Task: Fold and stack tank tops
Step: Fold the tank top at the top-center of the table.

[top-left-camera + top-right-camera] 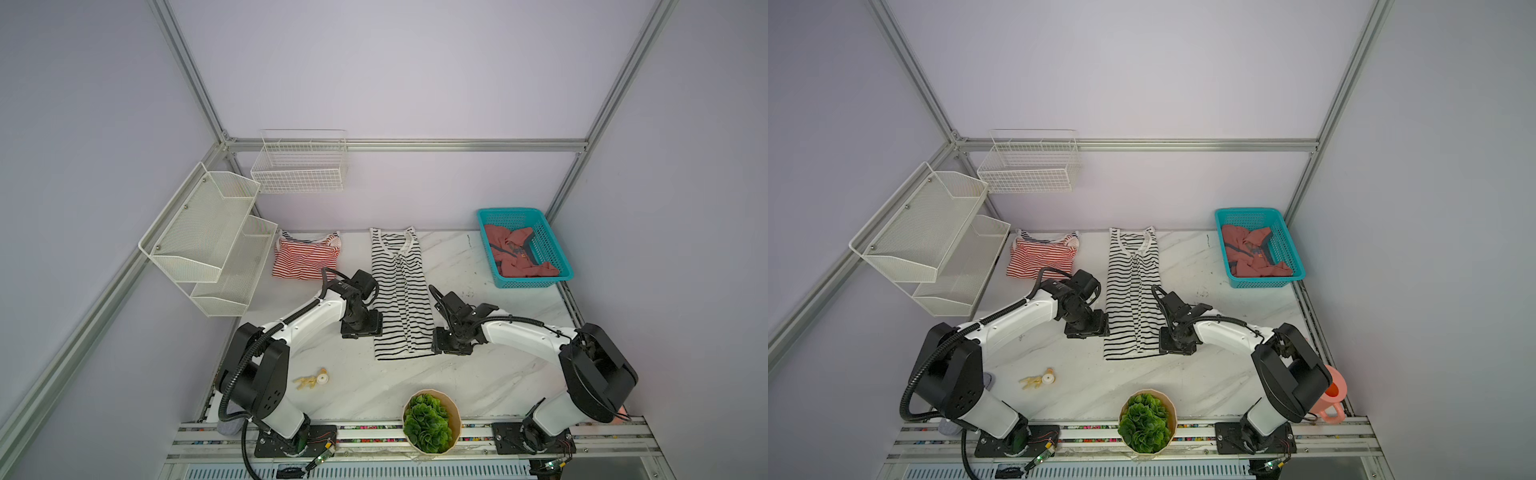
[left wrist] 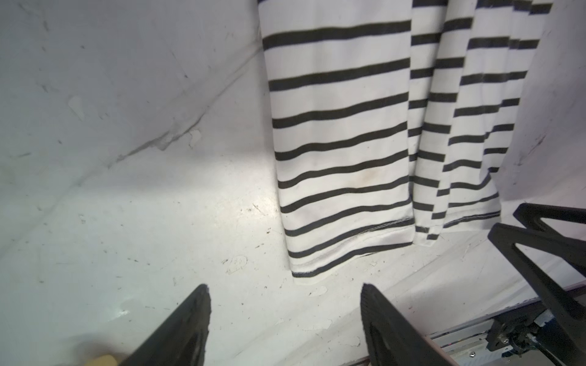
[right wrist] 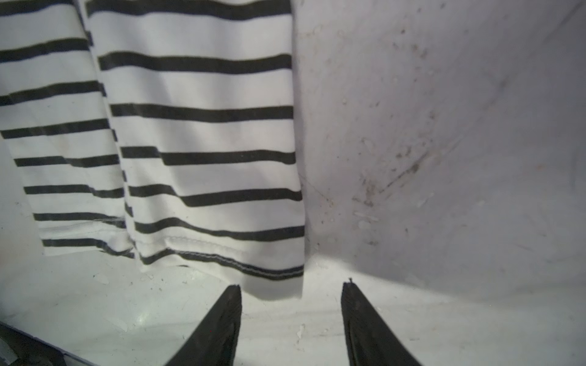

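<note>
While the red-and-white top (image 1: 305, 259) lay folded centre-left, the black-and-white top (image 1: 399, 291) lay half-folded mid-frame, left gripper (image 2: 285, 286) and right gripper (image 3: 291, 285) open, empty, beside its hem; the dusty-red top (image 1: 515, 253) lay crumpled, right.

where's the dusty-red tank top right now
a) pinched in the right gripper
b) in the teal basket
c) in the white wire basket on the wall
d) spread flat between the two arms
b: the dusty-red tank top lies crumpled inside the teal basket; the one spread flat is the black-and-white striped tank top.
</note>
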Controlling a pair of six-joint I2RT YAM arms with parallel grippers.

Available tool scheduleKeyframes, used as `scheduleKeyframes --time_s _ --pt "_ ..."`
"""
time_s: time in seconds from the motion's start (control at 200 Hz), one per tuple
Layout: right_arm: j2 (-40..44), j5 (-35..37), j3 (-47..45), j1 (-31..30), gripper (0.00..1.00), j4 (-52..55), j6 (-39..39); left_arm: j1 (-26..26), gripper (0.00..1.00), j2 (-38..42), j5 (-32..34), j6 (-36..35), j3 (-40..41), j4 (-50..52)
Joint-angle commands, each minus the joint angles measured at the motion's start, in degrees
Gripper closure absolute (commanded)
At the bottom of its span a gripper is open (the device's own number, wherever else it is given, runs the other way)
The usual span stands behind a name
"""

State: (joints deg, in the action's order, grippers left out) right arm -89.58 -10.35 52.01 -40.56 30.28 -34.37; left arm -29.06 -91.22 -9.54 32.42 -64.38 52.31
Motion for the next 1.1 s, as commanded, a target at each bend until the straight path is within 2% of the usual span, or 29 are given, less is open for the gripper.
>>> scheduleKeyframes --time_s 0.0,0.4,0.605,0.81,1.095 --pt "-0.4 -0.3 0.4 -0.3 0.45 -1.6 -1.4 -0.9 0.25 -0.6 -2.0 4.0 2.3 -4.7" --pt "-0.3 -0.8 1.7 -0.2 0.53 -2.6 -4.6 -0.9 0.28 -3.3 -3.7 7.3 5.4 -7.8" --pt "-0.1 -0.7 0.9 0.2 0.53 -2.2 -7.2 -0.9 0.31 -5.1 -5.6 8.5 6.8 -8.8" --pt "-1.0 -0.1 -0.1 0.5 0.53 -1.4 -8.9 -0.9 0.38 -5.9 -7.1 8.9 7.1 -9.3" --pt "-2.1 0.6 -1.9 0.7 0.52 -1.9 -8.9 -0.9 0.4 -6.0 -7.7 9.4 8.5 -9.8"
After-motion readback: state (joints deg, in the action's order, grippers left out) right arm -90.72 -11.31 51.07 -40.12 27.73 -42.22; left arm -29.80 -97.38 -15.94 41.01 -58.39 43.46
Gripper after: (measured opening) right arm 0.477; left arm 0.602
